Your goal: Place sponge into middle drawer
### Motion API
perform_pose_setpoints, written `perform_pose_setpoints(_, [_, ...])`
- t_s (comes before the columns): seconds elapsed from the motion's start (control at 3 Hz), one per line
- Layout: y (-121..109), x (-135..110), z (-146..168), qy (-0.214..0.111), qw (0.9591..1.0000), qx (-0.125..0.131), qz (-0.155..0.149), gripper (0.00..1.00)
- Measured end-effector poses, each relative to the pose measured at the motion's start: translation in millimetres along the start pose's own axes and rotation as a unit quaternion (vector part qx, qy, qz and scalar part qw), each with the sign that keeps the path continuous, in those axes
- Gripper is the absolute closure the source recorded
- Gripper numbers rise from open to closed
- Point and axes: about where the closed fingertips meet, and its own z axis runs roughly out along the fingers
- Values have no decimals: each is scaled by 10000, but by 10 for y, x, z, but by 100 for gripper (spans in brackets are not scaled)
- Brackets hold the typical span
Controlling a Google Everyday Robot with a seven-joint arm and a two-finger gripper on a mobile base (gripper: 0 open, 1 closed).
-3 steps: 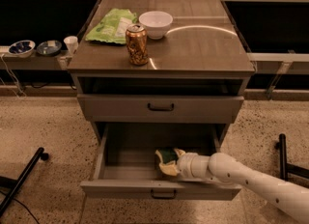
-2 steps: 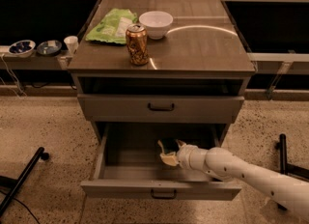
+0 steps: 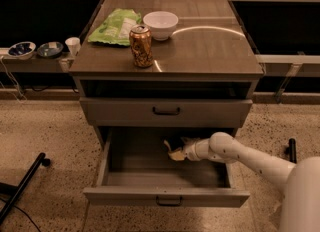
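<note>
The middle drawer (image 3: 165, 197) is pulled out, its grey front with a dark bar handle facing me. My gripper (image 3: 172, 151) reaches from the right into the drawer's box, a little above its floor toward the back. It is letting go of the sponge (image 3: 176, 155), whose yellow foam shows at the fingertips. The white arm (image 3: 240, 153) runs from the lower right over the drawer's right side.
The closed upper drawer front (image 3: 166, 111) sits just above the gripper. On the cabinet top stand a can (image 3: 141, 46), a white bowl (image 3: 160, 24) and a light green bag (image 3: 116, 25). Small bowls and a cup (image 3: 73, 45) sit on a left shelf. A black stand leg (image 3: 22, 186) lies on the floor.
My gripper has moved with the sponge from the drawer's front middle toward the back of the drawer and slightly down. The drawer has not moved.
</note>
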Motion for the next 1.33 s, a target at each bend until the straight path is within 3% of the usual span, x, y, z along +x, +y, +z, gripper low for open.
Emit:
perform_pose_setpoints(0.33, [198, 296, 107, 26, 9979, -617, -168, 27])
perform_pose_setpoints(0.67, [272, 332, 98, 35, 9966, -746, -357, 4])
perform_pose_setpoints(1.33, [265, 322, 111, 39, 9968, -725, -320, 0])
